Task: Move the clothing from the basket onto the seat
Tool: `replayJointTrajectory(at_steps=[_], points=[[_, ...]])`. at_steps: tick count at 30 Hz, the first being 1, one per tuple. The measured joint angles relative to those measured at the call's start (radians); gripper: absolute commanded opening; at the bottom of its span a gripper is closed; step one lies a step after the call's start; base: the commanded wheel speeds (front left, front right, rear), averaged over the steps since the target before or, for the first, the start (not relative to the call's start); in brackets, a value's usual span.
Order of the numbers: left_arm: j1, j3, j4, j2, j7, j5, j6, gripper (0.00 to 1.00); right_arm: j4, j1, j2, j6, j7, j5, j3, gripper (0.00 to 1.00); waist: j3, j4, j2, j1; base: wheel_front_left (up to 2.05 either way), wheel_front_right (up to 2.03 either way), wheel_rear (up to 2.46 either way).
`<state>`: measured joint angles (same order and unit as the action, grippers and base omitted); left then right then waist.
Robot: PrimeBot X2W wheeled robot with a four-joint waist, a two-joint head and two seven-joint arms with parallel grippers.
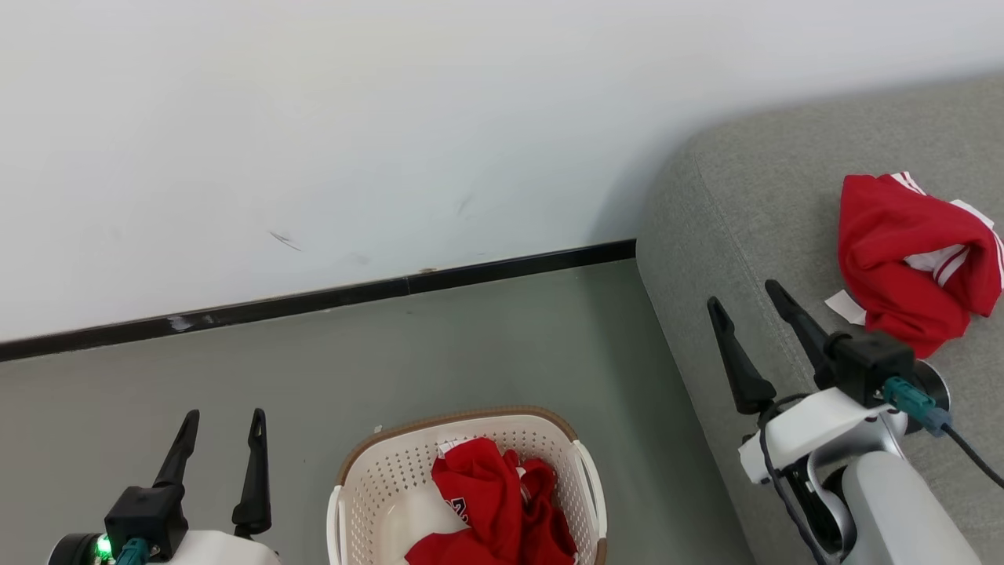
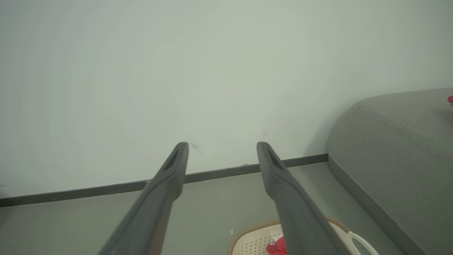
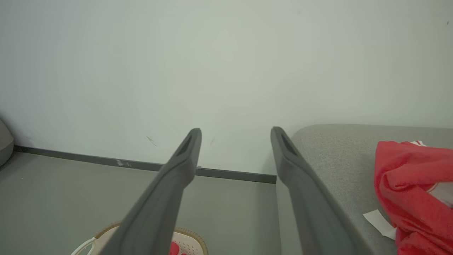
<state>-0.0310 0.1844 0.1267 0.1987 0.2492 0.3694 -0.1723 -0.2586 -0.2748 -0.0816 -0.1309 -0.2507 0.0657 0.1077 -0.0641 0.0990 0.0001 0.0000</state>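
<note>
Right, both claws gape empty: left gripper (image 1: 225,416) at seven o'clock, right gripper (image 1: 742,294) at four. One red garment (image 1: 902,251) lies on the seat (image 1: 745,196) at three; more clothing (image 1: 494,502) sits in the basket (image 1: 463,417) at six.

Blk fingers (image 1: 253,471) — pale forearm (image 1: 902,510), teal plug (image 1: 910,398).

Wall: the wall (image 1: 314,118) is plain white and matte, with a few faint dark scuff marks (image 1: 284,240) low down.
Skirting: a narrow black skirting strip (image 1: 486,272) runs along the wall's foot, worn pale in one spot, and ends at the sofa.
Floor: the floor (image 1: 471,353) is smooth and grey-green.
Furniture: a grey woven sofa (image 1: 745,196) stands at the right, its rounded corner towards the wall.
Light: soft and even, with a dim shadow (image 1: 627,196) on the wall beside the sofa's corner.
</note>
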Motion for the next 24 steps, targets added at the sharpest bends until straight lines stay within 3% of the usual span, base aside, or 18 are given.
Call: replayJointTrajectory(at_steps=[24], points=[[0.066, -0.005, 0.013, -0.026, 0.000, -0.037, 0.023, 1.00, 0.113, 0.285, 0.038, 0.000, 0.000, -0.067, -0.053, 1.00, 0.101, -0.056, 0.0000, 0.0000, 0.00, 0.00, 0.00]])
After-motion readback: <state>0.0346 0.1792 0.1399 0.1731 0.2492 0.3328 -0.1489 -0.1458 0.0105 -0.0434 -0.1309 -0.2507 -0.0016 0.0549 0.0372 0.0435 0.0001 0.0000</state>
